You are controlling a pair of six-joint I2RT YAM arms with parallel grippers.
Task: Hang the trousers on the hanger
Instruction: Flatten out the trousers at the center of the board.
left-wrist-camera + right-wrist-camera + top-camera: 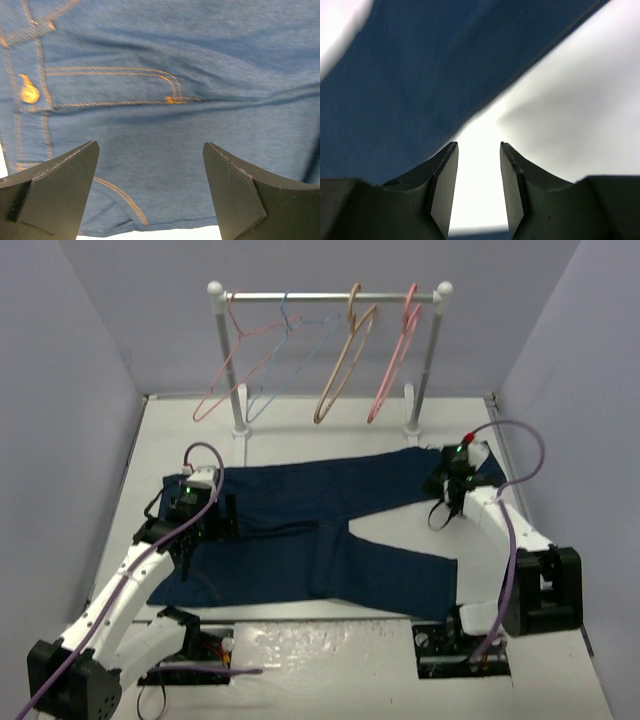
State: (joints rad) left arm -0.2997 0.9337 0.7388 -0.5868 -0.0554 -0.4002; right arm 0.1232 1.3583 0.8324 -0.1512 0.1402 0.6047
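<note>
The dark navy trousers (330,495) lie flat on the white table, waist to the left and both legs running right. The tan hanger (340,365) hangs on the rail at the back, apart from both arms. My left gripper (208,525) hovers over the waist end. In the left wrist view it (150,145) is open wide above the pocket stitching of the trousers (175,50), with nothing between the fingers. My right gripper (443,512) is at the far leg's end. In the right wrist view it (477,144) is open, with bare table between the fingers and the trousers (410,75) to the left.
A white clothes rack (330,297) stands at the back of the table. It carries two thin pink hangers (235,365) (395,355) and a thin light-blue hanger (290,350). Grey walls close in on the left, right and back. The arm bases (540,590) sit at the near edge.
</note>
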